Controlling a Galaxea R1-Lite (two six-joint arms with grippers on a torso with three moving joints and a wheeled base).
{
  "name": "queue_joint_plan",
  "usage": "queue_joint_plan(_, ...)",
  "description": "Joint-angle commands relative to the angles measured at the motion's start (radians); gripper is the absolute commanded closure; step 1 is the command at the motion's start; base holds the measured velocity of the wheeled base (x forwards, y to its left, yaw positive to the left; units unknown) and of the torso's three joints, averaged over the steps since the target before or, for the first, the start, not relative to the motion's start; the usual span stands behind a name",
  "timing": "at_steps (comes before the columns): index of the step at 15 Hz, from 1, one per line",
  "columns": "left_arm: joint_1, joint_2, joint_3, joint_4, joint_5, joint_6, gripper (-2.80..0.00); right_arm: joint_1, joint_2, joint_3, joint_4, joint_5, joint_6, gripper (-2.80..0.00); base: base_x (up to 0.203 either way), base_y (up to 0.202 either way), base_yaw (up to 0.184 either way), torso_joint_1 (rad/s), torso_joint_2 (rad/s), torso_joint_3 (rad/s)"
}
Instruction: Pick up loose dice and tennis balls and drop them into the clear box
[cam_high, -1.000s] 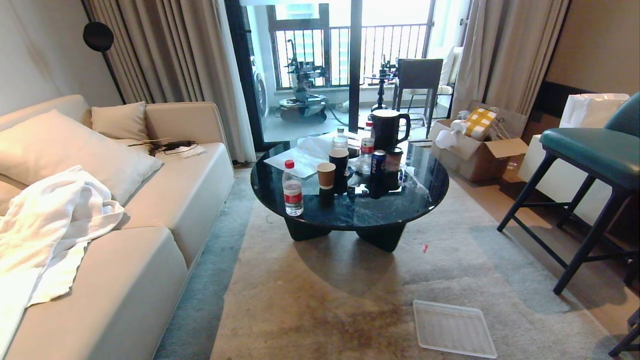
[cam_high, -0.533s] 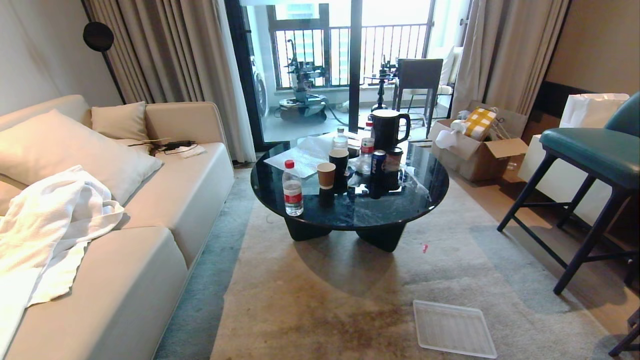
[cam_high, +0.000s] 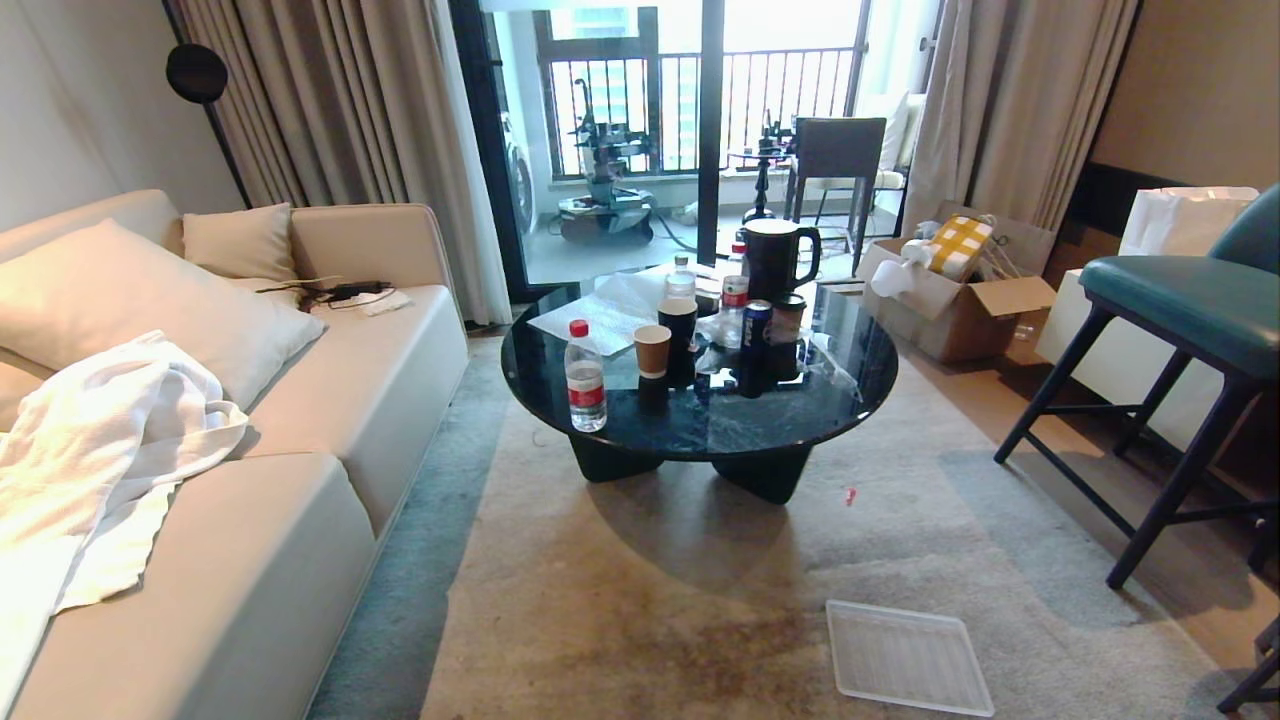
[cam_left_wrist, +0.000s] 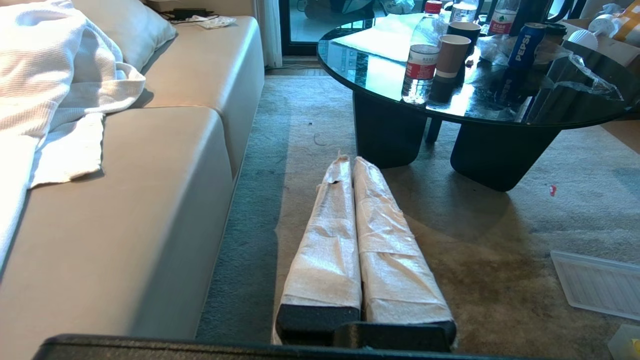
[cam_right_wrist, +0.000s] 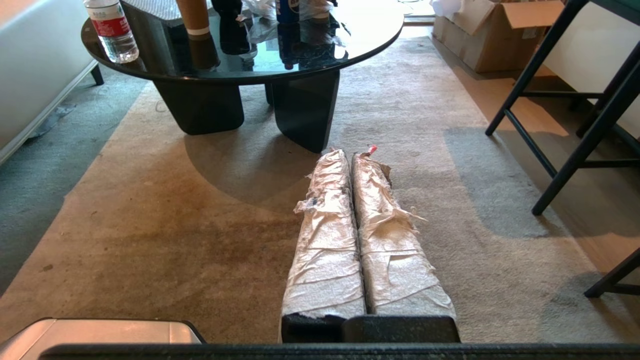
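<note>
Dice and tennis balls are nowhere in my views, and only a corner of the clear box shows; I also see a scrap of yellow at the corner of the left wrist view that I can't identify. My left tool hangs high over the beige carpet with its white-wrapped fingers pressed together and empty. My right tool is the same, closed on nothing, aimed at the carpet short of the round black glass worktop.

Judging ahead, the dice should be light and stiff with rounded corners, best pinched across two flat faces. The balls should be light, springy and fuzzy, grippy but prone to roll, so I would close across the middle.

Further out, a flat ribbed translucent lid lies on the carpet to my right. The worktop carries a red-capped water bottle, a brown paper cup, a blue soda can and a black jug. An open cardboard box beyond it holds a yellow checked bundle and white items. A cream sofa with a white towel is on my left, a teal stool on my right.
</note>
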Motion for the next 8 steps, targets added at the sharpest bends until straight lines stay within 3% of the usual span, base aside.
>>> queue_joint_plan(1,0.000,0.000,0.000,0.000,0.001,-0.001,0.00,0.000,0.000,0.000,0.000,0.001,0.000,0.00,0.000,0.000,0.000,0.000,0.00,0.000)
queue_joint_plan(8,0.000,0.000,0.000,0.000,0.001,-0.001,0.00,0.000,0.000,0.000,0.000,0.001,0.000,0.00,0.000,0.000,0.000,0.000,0.00,0.000)
